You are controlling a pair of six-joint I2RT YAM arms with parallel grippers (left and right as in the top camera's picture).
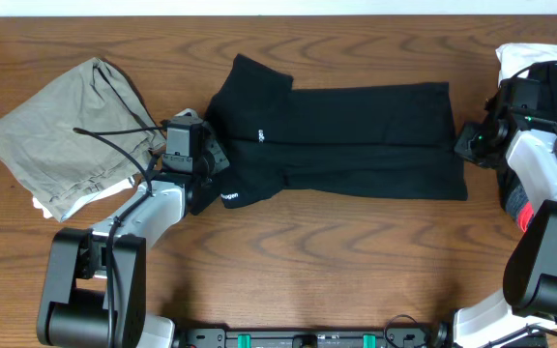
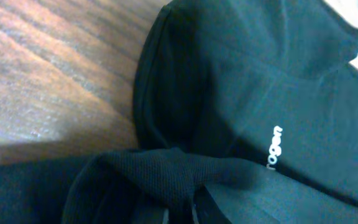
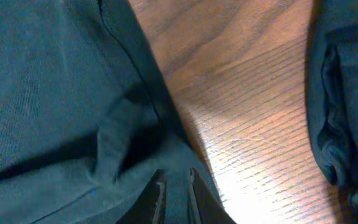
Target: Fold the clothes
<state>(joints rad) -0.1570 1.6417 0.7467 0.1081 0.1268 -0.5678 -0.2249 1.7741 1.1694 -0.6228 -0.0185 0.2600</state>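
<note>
Overhead, black garment: The black garment (image 1: 356,140) lies spread out flat in the middle of the table (image 1: 337,261). It runs from left to right.
Overhead, white marks: One tiny white mark (image 1: 259,134) sits on it near the left end. A small white word (image 1: 230,197) sits on the lower left edge.
Overhead, other clothes: An olive-grey garment (image 1: 66,135) lies crumpled on the far left, apart from the black one. A bit of white cloth (image 1: 42,205) peeks out under it. At the far right there is a pile with a white piece (image 1: 530,55) on top.
Overhead, left gripper: The left gripper (image 1: 206,155) is at the left end of the black garment, touching it.
Overhead, right gripper: The right gripper (image 1: 462,143) is at the right edge of the black garment.
Left wrist, black garment: It fills most of the picture, with the white word (image 2: 274,149) on it. Brown table (image 2: 55,74) shows at the upper left.
Left wrist, left gripper: The left gripper (image 2: 182,208) is pinched tight on a bunched-up fold (image 2: 160,171) of the black garment.
Right wrist, black garment: It covers the left side, with its edge lying on the table (image 3: 247,112).
Right wrist, dark cloth: Another dark cloth (image 3: 340,106) lies at the right side, apart from the black garment.
Right wrist, right gripper: The right gripper (image 3: 176,193) has its fingers (image 3: 159,196) close together over the black edge. I cannot tell if they pinch it or have let go.
</note>
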